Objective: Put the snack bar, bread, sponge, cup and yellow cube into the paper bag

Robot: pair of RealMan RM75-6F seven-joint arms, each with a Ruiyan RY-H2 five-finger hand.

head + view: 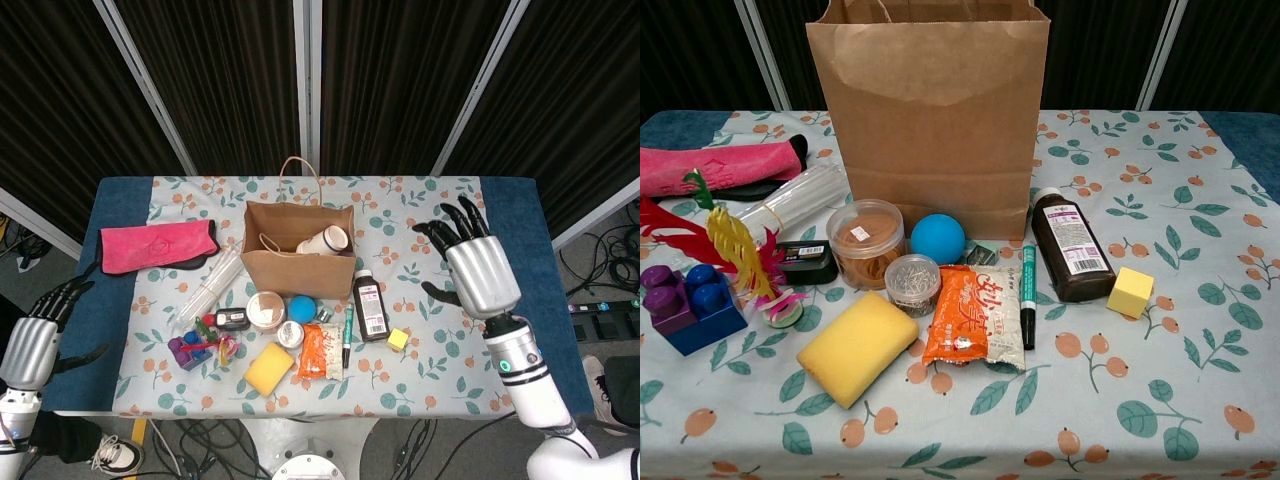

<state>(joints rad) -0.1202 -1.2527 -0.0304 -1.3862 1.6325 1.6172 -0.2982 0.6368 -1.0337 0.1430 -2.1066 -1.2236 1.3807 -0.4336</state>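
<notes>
The right hand (478, 272) hangs over the right part of the table (510, 215), fingers spread wide, holding nothing and touching nothing. The left hand (35, 340) sits off the table's left edge, low and well apart from everything, its fingers loosely extended and also empty. Between them, near the back middle of the flowered cloth, the paper bag (930, 110) stands upright and open, with the cup (326, 240) lying on its side inside it. Just in front of the bag are a brown bottle (1071, 250), a blue ball (937, 238), a green marker (1027, 295) and a round tub (866, 240). The yellow cube (1130, 292) rests on the cloth just right of the bottle. The orange snack bar (977, 315) lies flat beside the marker, and the yellow sponge (858, 346) lies near the front edge to its left. A pink cloth (156, 245) lies at the far left.
</notes>
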